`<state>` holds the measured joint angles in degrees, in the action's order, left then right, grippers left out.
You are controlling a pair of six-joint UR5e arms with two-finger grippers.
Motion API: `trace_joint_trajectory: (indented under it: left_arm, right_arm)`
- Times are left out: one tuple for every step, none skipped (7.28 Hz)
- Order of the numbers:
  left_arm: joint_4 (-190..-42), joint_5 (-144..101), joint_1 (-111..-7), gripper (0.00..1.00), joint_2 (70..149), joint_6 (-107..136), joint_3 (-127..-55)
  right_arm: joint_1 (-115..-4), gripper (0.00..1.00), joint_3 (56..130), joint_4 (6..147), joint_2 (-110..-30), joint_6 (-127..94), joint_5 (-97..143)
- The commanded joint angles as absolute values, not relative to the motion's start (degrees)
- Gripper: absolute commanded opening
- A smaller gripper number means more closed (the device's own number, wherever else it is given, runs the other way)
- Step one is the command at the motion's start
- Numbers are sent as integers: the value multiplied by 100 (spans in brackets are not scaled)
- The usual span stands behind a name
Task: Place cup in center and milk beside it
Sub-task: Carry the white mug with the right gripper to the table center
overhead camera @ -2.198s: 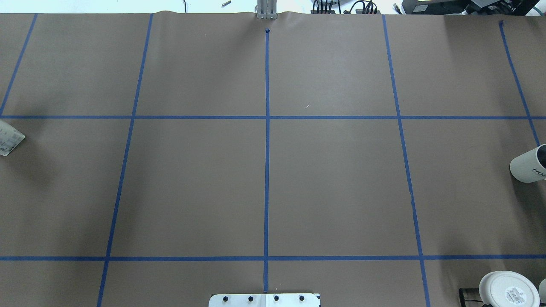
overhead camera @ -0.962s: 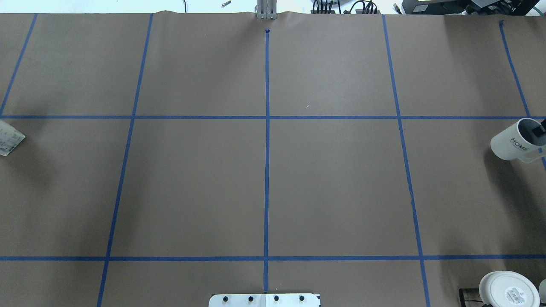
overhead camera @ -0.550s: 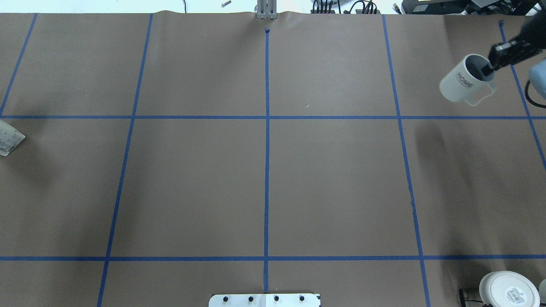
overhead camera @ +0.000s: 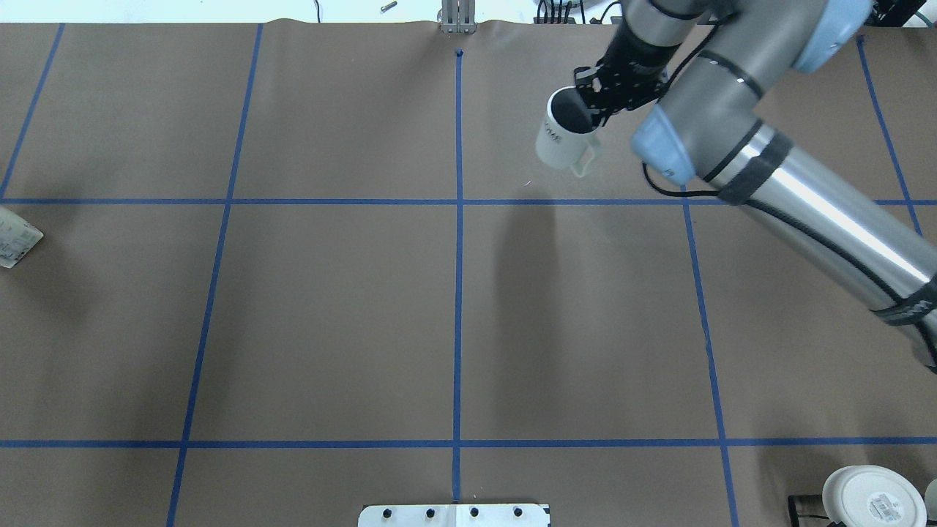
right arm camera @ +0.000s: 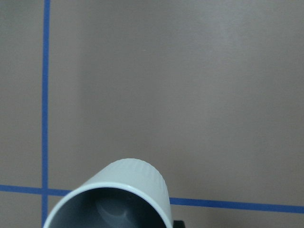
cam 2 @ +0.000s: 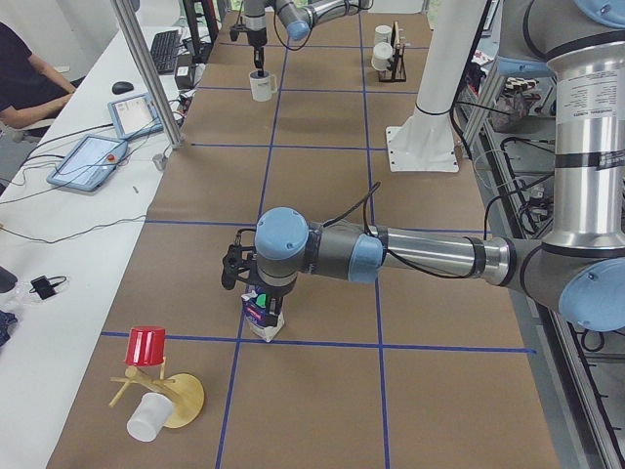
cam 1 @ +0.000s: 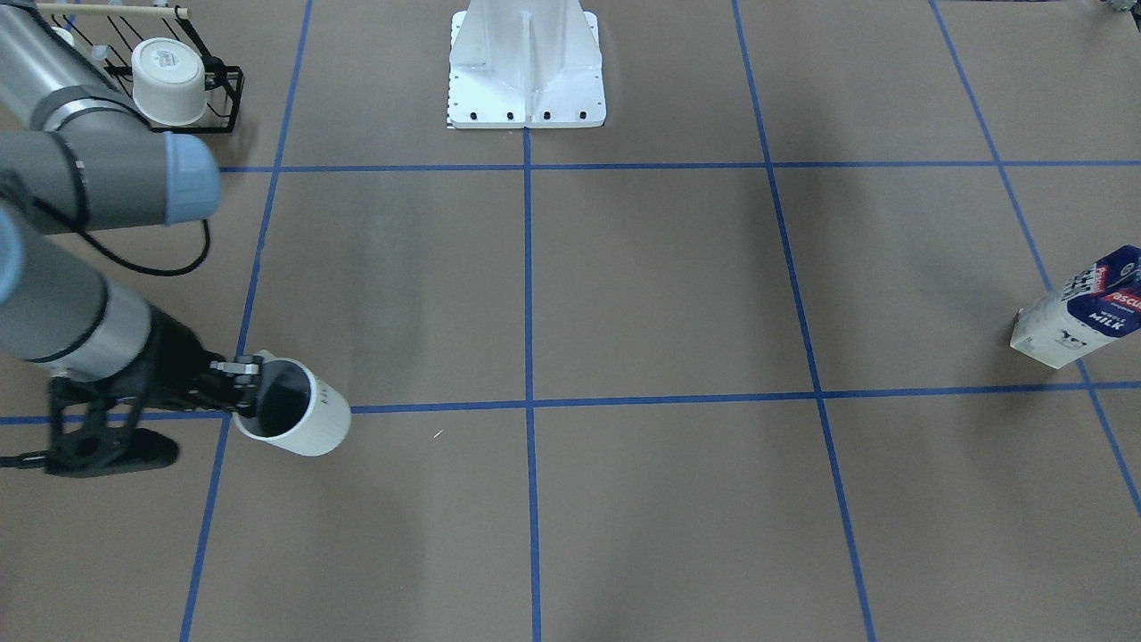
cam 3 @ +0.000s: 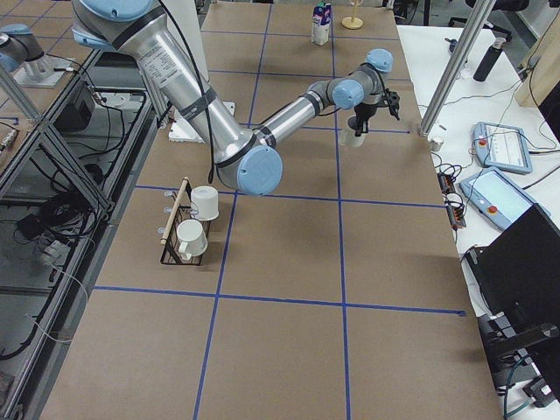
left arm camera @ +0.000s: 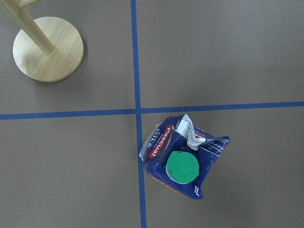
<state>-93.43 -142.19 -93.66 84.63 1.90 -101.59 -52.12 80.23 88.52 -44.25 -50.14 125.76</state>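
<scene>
The cup (overhead camera: 560,139), white with a dark grey inside, a loop handle and dark letters on its side, hangs tilted above the table. My right gripper (overhead camera: 594,110) is shut on its rim, one finger inside; it also shows in the front view (cam 1: 303,419) and the right wrist view (right arm camera: 118,199). The center crossing (overhead camera: 459,201) lies left of and nearer than the cup. The milk (left arm camera: 180,164) stands at the table's left end (cam 1: 1079,308). My left gripper (cam 2: 256,288) hovers over it, open.
A black rack with white mugs (cam 1: 169,80) stands near the robot's right. A wooden stand with a red cup (cam 2: 156,376) is beyond the milk. The white base plate (overhead camera: 454,514) sits at the near edge. An operators' bench with tablets (cam 2: 93,156) runs along the far side.
My right arm has carried the cup from the table's right edge up and leftward, into the far middle-right square. The milk has not moved.
</scene>
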Motion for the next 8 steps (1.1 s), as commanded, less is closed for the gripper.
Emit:
trace_joint_trajectory:
  left_arm:
    - [-9343, -14256, -9360, 99, 8464, 193, -10134]
    - [-9343, -14256, -9360, 99, 8464, 193, -10099]
    - [-9343, -14256, -9369, 99, 8499, 185, -10029]
    - [-9343, -14256, -9369, 99, 8508, 185, -10020]
    - [-9343, -14256, -9369, 99, 8517, 193, -10028]
    - [-9343, -14256, -9369, 99, 8525, 193, -10028]
    - [-9343, -14256, -9369, 99, 8534, 202, -10020]
    - [-9343, -14256, -9369, 99, 8543, 202, -10011]
  right_arm:
    - [-4432, 0, 7508, 8283, -4052, -5753, 11893]
    - [-4317, 0, 7506, 8288, -3930, -5948, 11900]
    - [-4159, 0, 7515, 8288, -3911, -5959, 11892]
    - [-4105, 0, 7515, 8288, -3911, -5950, 11883]
    - [-4035, 0, 7515, 8279, -3920, -5941, 11848]
    - [-3999, 0, 7515, 8279, -3929, -5950, 11830]
    - [-3999, 3, 7515, 8279, -3946, -5889, 11839]
    - [-4008, 46, 7541, 8279, -3964, -5863, 11839]
